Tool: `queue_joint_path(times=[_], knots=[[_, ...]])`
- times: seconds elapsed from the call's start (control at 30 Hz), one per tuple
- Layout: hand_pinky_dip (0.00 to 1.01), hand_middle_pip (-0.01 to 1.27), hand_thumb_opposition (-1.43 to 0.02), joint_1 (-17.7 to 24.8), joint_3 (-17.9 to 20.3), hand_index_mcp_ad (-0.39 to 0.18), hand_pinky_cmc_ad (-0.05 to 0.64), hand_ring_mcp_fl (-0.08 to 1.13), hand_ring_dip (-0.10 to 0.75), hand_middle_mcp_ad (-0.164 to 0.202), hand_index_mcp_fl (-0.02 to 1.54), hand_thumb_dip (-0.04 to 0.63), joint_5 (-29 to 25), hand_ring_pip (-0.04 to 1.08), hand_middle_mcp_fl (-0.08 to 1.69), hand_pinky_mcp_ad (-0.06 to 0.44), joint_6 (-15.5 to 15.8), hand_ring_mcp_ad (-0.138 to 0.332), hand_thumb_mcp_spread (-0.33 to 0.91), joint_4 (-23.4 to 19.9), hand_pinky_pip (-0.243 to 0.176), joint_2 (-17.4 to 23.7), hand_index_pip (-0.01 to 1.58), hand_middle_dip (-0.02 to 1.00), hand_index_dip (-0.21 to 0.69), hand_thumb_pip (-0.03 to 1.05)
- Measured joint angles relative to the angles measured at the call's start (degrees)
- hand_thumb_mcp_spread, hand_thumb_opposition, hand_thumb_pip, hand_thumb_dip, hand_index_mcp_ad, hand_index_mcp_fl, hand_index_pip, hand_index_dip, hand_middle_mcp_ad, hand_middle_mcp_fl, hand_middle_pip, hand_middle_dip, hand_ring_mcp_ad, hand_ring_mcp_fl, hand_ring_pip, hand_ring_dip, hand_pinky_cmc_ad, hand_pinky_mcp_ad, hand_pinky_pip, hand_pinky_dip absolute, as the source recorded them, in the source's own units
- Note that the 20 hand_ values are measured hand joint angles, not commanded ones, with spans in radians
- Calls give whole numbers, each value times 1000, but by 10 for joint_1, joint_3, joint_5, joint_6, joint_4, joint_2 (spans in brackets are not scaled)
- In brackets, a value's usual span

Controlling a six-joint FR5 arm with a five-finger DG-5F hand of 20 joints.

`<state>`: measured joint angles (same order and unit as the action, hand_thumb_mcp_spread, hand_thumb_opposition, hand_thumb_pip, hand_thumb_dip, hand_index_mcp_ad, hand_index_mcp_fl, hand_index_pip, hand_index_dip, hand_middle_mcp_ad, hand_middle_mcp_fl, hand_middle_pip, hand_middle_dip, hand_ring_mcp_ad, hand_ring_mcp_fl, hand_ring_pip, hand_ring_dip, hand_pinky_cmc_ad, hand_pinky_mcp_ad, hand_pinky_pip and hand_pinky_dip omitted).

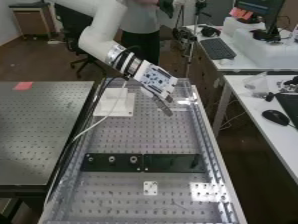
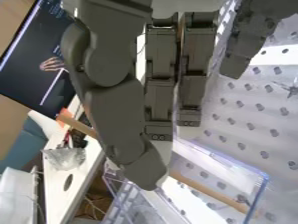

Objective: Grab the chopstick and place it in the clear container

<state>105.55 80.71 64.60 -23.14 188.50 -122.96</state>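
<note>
Wooden and slim, the chopstick (image 2: 206,190) sits clamped in the hand (image 2: 121,112): I see the thumb laid across its middle stretch, with a length sticking out on either side. Whatever presses from the opposite side is hidden behind the thumb, so I can't judge how firm that pinch is. The other fingers (image 2: 159,90) hang nearly straight, side by side, apart from the wood.

What matters to me is the long axis. It runs crosswise to the fingers, one end over the clear container (image 2: 229,159), the other jutting out on the side where the desk (image 2: 73,175) shows beyond. The container stands at the far end of the perforated bench (image 1: 179,132), just by the hand.

I judge the grasp done and the placing left. I'd want to bring the jutting end inward, perhaps tipping the stick, before letting go; dropped as it lies, it could bridge the rim or roll off outside.
</note>
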Motion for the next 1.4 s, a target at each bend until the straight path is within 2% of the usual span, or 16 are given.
queue_joint_path(times=[0.27,0.7,0.83,0.93,1.03,1.07,1.1,1.17,1.3,1.4], knots=[[155,323,-1096,0,-4,-138,363,860,543,42,1208,300,-9,86,1236,297,6,68,878,-14,51,-2,485,700,433,419],[155,332,-1096,0,-6,-138,363,864,543,42,1208,319,-13,86,1232,297,4,66,878,-5,59,-4,485,686,433,419],[155,332,-1096,0,-8,-138,363,860,543,42,1208,319,-13,86,1232,297,15,66,866,-4,63,-3,485,686,433,419],[155,333,-1108,0,-10,-138,361,827,539,38,1210,326,-12,87,1230,295,28,70,852,-4,63,-2,468,686,433,419],[155,319,-1108,-1,-12,-168,361,796,534,38,1210,325,-9,87,1241,295,34,66,843,-2,65,-2,466,686,433,387],[155,307,-1108,-1,-13,-176,361,763,531,38,1208,325,-8,86,1229,295,35,70,827,-2,65,-2,461,688,435,387],[155,297,-1108,-1,-13,-209,361,740,531,38,1208,325,-7,82,1203,298,36,70,801,-2,65,-2,456,688,435,387],[155,271,-1096,-1,-14,-220,361,717,529,42,1206,325,-3,79,1183,295,40,66,730,0,65,-2,405,688,435,386],[155,227,-927,-1,-14,-216,361,628,517,40,1070,323,6,73,1098,295,44,68,646,0,65,-3,319,688,436,365],[155,190,-894,-1,-16,-216,361,562,515,44,997,311,9,73,1014,295,47,70,613,1,65,-4,278,688,405,380]])
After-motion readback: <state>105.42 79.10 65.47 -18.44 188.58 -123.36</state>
